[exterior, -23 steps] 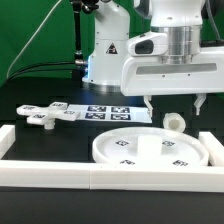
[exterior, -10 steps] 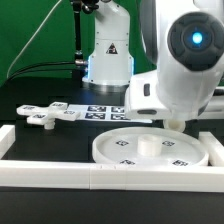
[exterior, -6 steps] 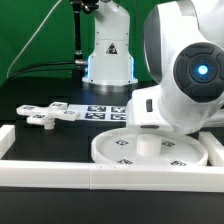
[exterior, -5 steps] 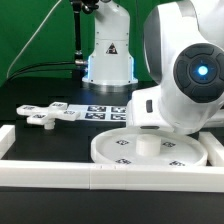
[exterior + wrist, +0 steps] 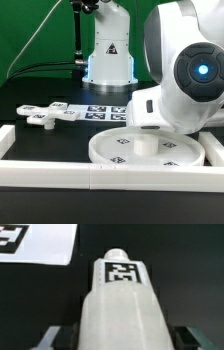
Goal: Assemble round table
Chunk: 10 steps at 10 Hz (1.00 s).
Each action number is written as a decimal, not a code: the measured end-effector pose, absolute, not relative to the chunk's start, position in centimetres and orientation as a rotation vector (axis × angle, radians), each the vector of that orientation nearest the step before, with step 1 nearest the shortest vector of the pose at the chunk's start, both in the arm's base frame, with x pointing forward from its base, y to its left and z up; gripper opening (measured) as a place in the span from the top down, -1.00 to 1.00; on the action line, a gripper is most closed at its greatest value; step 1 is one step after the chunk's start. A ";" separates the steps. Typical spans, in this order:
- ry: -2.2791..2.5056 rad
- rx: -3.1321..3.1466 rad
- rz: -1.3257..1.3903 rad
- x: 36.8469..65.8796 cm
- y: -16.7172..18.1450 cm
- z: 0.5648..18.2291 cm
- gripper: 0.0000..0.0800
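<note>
In the wrist view the white cylindrical post (image 5: 120, 303) with a square tag lies lengthwise between my fingers (image 5: 52, 339), pointing away from the camera over the black table. My gripper (image 5: 122, 339) is shut on the post. In the exterior view the tilted arm hides the gripper and the post. The large rimmed round disc (image 5: 140, 150) lies flat at the front, partly under the arm. The cross-shaped foot (image 5: 45, 116) lies on the table at the exterior view's left.
The marker board (image 5: 104, 110) lies behind the disc, and its corner shows in the wrist view (image 5: 35, 243). A long white rail (image 5: 60, 172) runs along the front and another piece (image 5: 8, 135) stands at the left. The robot base stands at the back.
The arm has come down and tilted over the post beside the disc, and the gripper has closed on it. The disc has shifted slightly to the left. The disc has moved in the last half second.
</note>
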<state>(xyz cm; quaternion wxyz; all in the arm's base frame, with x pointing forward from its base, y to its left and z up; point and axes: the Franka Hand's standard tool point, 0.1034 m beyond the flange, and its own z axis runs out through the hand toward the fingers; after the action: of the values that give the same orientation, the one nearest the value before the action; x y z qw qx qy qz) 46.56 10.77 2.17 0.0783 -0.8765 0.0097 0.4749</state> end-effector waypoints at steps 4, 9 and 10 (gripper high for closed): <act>-0.112 -2.552 1.403 48.8 8.9 8.0 -0.02; -0.192 -2.617 1.175 51.7 8.1 7.4 -0.02; -0.200 -2.649 1.092 52.6 7.6 8.4 -0.02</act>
<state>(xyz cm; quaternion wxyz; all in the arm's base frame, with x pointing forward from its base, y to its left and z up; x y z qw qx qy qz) 52.55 7.62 8.44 0.1340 -0.9139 -0.0691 0.3768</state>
